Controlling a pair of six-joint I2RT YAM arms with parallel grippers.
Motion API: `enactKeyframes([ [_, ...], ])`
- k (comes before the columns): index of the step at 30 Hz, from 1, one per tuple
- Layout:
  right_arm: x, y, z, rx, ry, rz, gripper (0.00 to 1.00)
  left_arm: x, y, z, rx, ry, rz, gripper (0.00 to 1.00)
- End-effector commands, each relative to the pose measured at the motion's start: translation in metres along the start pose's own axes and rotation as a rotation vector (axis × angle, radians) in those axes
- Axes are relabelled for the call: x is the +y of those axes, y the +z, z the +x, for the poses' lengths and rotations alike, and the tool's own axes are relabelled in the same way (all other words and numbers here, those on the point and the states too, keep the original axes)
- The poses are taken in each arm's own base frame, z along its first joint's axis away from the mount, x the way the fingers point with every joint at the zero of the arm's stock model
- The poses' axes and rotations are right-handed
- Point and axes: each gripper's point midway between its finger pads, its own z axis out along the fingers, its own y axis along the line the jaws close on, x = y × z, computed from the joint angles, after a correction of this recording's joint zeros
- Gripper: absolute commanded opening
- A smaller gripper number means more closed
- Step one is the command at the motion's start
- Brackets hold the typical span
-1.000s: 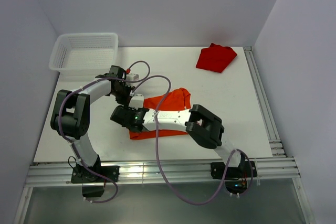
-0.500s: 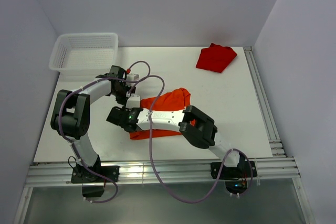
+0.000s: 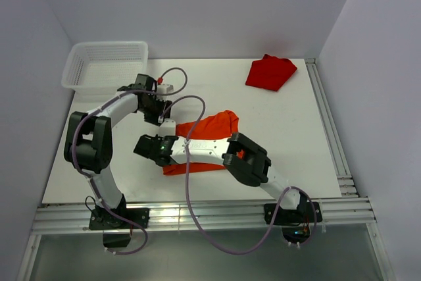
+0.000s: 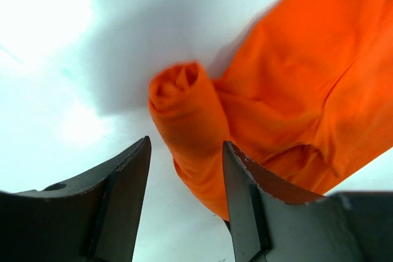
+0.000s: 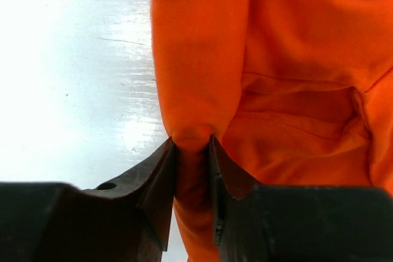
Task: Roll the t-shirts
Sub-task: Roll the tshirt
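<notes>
Orange t-shirt: we see soft, matte knit cloth in bright orange. It lies creased near the middle of the table, partly hidden under the right arm. Its left end is wound into a snug tube, with a spiral of layers showing at the open end.
Right gripper: we see its dark, wedge-shaped fingers pressed together on a pinched fold of the orange t-shirt at the edge of the roll. The cloth bulges out just above the fingertips.
Left gripper: its jaws stand apart and hold nothing. The two dark, curved fingers frame the rolled end, which shows in the gap between them. We cannot tell whether either finger touches the cloth.
Red t-shirt: a darker red, loosely folded heap sits at the table's far right corner, well apart from both grippers.
Basket: white plastic mesh, rectangular with rounded corners, stands at the far left corner.
Table: we see a smooth white surface, glossy enough to throw back light in the wrist views.
</notes>
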Motion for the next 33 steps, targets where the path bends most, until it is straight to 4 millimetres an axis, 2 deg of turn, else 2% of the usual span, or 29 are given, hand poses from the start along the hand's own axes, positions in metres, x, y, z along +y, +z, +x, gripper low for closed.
enactKeyframes([
  [1,-0.002,-0.001,0.022,0.087,0.014,-0.071,0.29,0.007,-0.022,-0.032,-0.069,0.002,0.033,0.56],
  [2,0.017,-0.01,0.002,0.058,0.081,-0.175,0.28,0.009,-0.025,-0.034,-0.074,0.001,0.037,0.56],
  [3,0.006,-0.005,0.013,0.075,0.074,-0.187,0.27,0.012,-0.028,-0.037,-0.082,-0.005,0.036,0.56],
  [4,0.012,-0.01,0.016,0.11,0.088,-0.257,0.26,0.015,-0.033,-0.04,-0.09,-0.015,0.04,0.56],
  [5,0.037,-0.026,-0.008,0.066,0.161,-0.4,0.25,0.018,-0.035,-0.041,-0.093,-0.012,0.041,0.56],
  [6,0.022,-0.016,0.001,0.093,0.173,-0.414,0.24,0.02,-0.037,-0.041,-0.096,-0.016,0.039,0.56],
  [7,0.027,-0.022,0.002,0.127,0.203,-0.478,0.24,0.024,-0.041,-0.041,-0.102,-0.023,0.037,0.56],
  [9,0.03,-0.024,-0.014,0.113,0.304,-0.603,0.22,0.029,-0.044,-0.038,-0.104,-0.032,0.037,0.56],
  [13,0.03,-0.03,-0.028,0.131,0.43,-0.771,0.22,0.033,-0.045,-0.029,-0.097,-0.041,0.046,0.55],
  [14,0.035,-0.035,-0.04,0.097,0.471,-0.83,0.22,0.035,-0.044,-0.027,-0.095,-0.041,0.043,0.55],
  [15,0.031,-0.036,-0.031,0.134,0.476,-0.86,0.22,0.034,-0.042,-0.022,-0.088,-0.043,0.047,0.55],
  [17,0.031,-0.037,-0.039,0.128,0.535,-0.927,0.22,0.034,-0.041,-0.017,-0.083,-0.045,0.054,0.55],
  [20,0.031,-0.035,-0.042,0.142,0.582,-0.981,0.23,0.031,-0.03,-0.002,-0.053,-0.063,0.081,0.55],
  [26,0.027,-0.028,-0.037,0.172,0.659,-1.01,0.23,0.029,-0.012,0.012,-0.03,-0.089,0.12,0.55],
  [33,0.016,-0.014,-0.024,0.201,0.683,-0.936,0.28,0.021,0.003,0.015,-0.018,-0.125,0.181,0.51],
])
